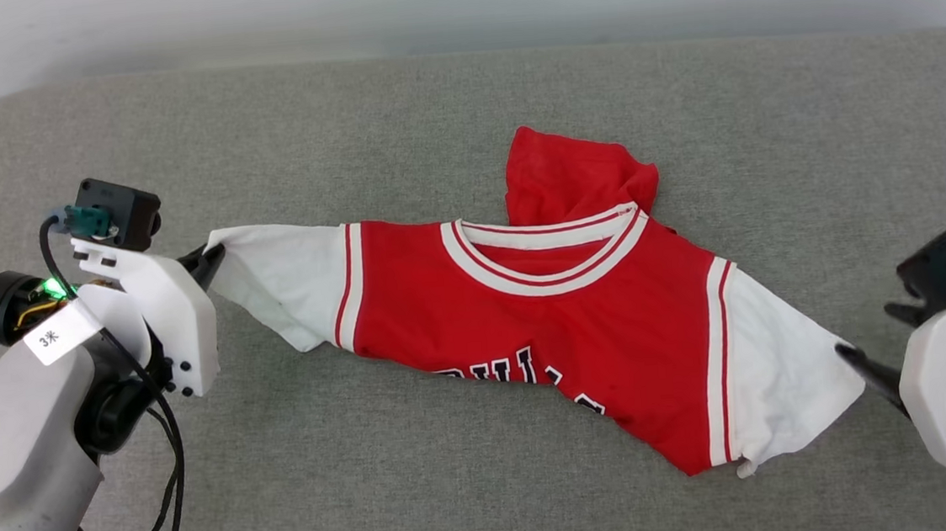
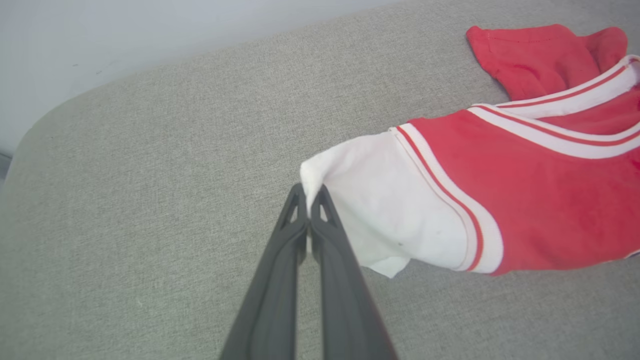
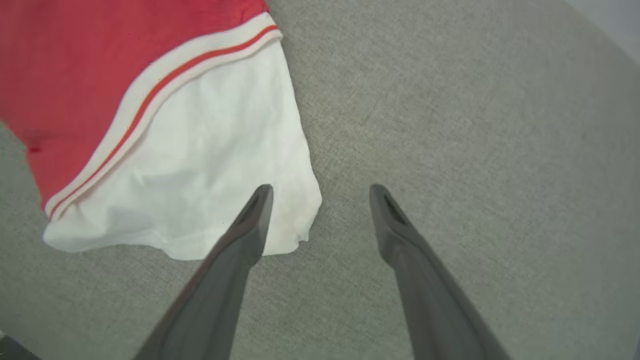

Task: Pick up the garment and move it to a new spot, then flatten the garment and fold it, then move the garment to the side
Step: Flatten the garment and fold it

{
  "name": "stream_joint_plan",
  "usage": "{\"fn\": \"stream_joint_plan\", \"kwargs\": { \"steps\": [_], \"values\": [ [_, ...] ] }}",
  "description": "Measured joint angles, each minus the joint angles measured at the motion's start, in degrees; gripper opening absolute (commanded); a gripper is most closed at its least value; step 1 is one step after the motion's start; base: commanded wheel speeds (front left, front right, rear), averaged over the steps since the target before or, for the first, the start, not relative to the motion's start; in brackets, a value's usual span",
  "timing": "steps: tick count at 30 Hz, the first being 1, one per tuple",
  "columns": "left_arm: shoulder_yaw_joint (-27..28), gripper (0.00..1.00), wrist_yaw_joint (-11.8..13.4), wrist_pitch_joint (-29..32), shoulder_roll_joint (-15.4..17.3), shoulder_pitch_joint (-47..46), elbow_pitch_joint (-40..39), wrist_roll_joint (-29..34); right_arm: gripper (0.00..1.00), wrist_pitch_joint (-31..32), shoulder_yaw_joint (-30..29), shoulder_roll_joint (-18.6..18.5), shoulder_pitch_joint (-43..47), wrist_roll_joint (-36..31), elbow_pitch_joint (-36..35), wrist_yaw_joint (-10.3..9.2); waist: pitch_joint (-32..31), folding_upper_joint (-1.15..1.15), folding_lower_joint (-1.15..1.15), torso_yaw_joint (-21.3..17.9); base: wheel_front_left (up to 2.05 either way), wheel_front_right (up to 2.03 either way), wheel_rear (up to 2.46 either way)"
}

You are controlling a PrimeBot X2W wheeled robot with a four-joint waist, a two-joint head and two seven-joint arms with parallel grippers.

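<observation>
The garment [image 1: 527,312] lies across the middle of the padded surface [image 1: 427,109] before me, collar toward twelve o'clock, a bunched fold just behind the collar. Its nine o'clock sleeve [image 1: 280,281] ends pinched between the fingers of my left gripper [image 1: 215,254]. At four o'clock the other sleeve [image 1: 785,367] lies flat; my right gripper [image 3: 320,192] straddles its outer edge, one finger over cloth, one over bare padding.
</observation>
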Motion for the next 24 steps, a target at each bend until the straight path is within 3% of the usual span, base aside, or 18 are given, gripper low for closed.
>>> {"fn": "stream_joint_plan", "kwargs": {
  "steps": [5,18,19,20,24],
  "values": [
    [-0.1,0.0,0.0,-0.4,-0.3,-1.2,-0.9,0.6,1.0,5.2,3.9,-2.0,-1.7,2.2,1.0,0.0,1.6,0.0,0.0,0.8,0.0,0.0,0.0],
    [-0.9,0.0,-0.5,-1.3,-1.8,-3.4,-0.5,1.5,1.0,5.2,13.1,-2.1,-6.2,5.5,9.2,-0.34,5.6,0.0,0.0,2.6,0.0,0.0,0.0],
    [-1.0,0.0,-0.6,-1.5,-1.9,-3.4,-0.2,1.5,0.26,5.0,13.7,-2.1,-6.6,6.0,9.6,-0.41,5.6,0.0,0.0,2.5,0.0,0.0,0.0],
    [-1.0,0.0,-0.6,-1.5,-1.9,-3.4,0.0,1.5,0.0,4.6,14.2,-2.1,-6.9,6.5,9.8,-0.43,5.5,-0.01,0.0,2.4,0.0,0.0,0.0],
    [-1.2,0.0,-1.0,-2.0,-2.0,-3.4,0.7,1.4,0.0,2.2,16.7,-1.4,-7.7,8.0,10.8,-0.1,4.6,0.0,0.0,1.8,0.0,0.0,0.0]
  ]
}}
